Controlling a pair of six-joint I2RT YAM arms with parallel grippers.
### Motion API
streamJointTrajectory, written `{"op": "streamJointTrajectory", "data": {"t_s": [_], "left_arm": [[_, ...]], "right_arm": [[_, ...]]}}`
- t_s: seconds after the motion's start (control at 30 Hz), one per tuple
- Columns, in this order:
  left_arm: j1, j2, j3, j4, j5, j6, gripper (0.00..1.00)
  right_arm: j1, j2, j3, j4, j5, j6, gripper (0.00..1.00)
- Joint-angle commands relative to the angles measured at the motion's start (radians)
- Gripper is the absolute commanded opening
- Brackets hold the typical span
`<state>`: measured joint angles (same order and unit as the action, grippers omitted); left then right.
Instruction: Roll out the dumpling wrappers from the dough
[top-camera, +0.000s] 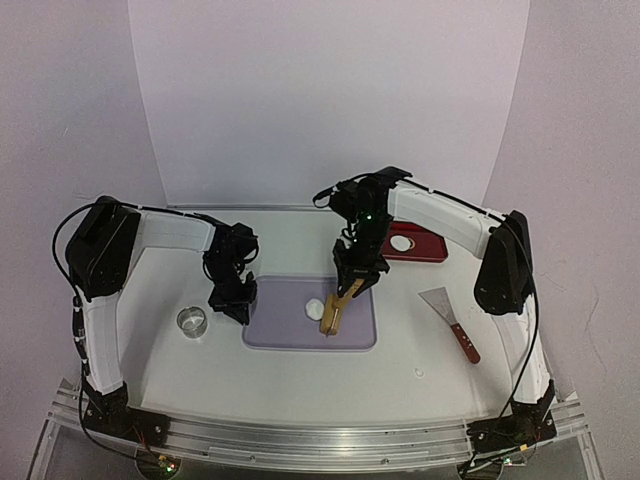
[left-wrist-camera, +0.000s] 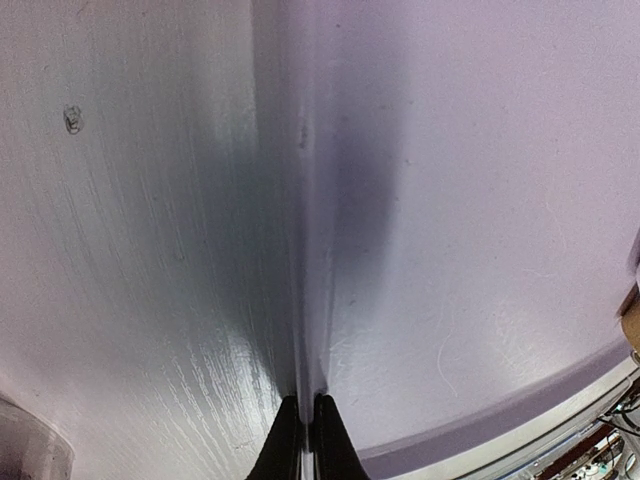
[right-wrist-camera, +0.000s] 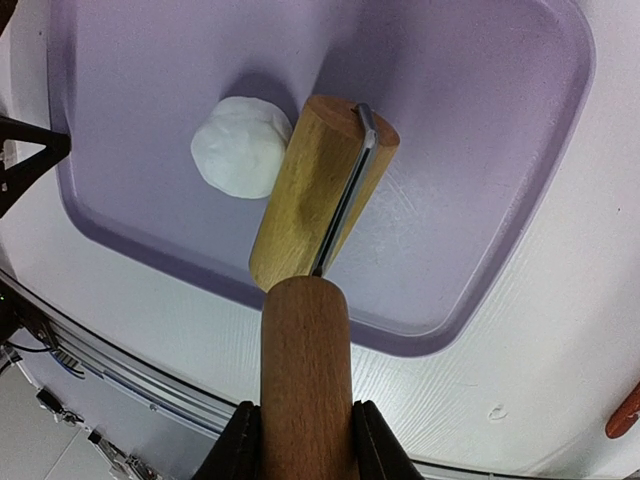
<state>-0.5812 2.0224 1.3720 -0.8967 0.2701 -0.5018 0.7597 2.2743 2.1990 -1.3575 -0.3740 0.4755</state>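
One small lump of dough, sitting on the purple mat, just ahead of the right pincer and a little to its left. Closed snugly on the handle of the wooden roller. Roller head slanting away from the pincer, right against the dough's side, not on top yet. Much nearer than the left pincer, pinched shut on the mat's edge. Probably next: nudge left, over the lump.

Right gripper, btm centre, jaws clamped on either side of the handle of a wooden roller. Roller head, w/ metal bracket along its top, sits angled over a lilac mat, left side against a small round lump of white dough. Mat lies on white bench; red handle tip at far right edge.
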Motion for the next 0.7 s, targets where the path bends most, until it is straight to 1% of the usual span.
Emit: {"op": "streamJointTrajectory", "data": {"t_s": [0.0,0.1,0.27,0.53,0.67], "left_arm": [[-0.006,0.012,-0.036,-0.01,-0.047,0.035,0.0],[-0.006,0.016,-0.033,-0.009,-0.048,0.031,0.0],[-0.007,0.027,-0.018,-0.019,-0.05,0.036,0.0],[-0.006,0.04,-0.001,-0.028,-0.055,0.038,0.0],[-0.006,0.04,-0.002,-0.028,-0.057,0.037,0.0]], "right_arm": [[0.003,-0.033,0.017,-0.216,0.096,-0.002,0.0],[0.002,-0.071,0.043,-0.239,0.072,-0.003,0.0],[0.002,-0.088,0.098,-0.259,-0.009,-0.011,0.0],[0.003,-0.061,0.204,-0.253,-0.148,-0.009,0.0],[0.003,-0.053,0.21,-0.251,-0.168,-0.014,0.0]]}}
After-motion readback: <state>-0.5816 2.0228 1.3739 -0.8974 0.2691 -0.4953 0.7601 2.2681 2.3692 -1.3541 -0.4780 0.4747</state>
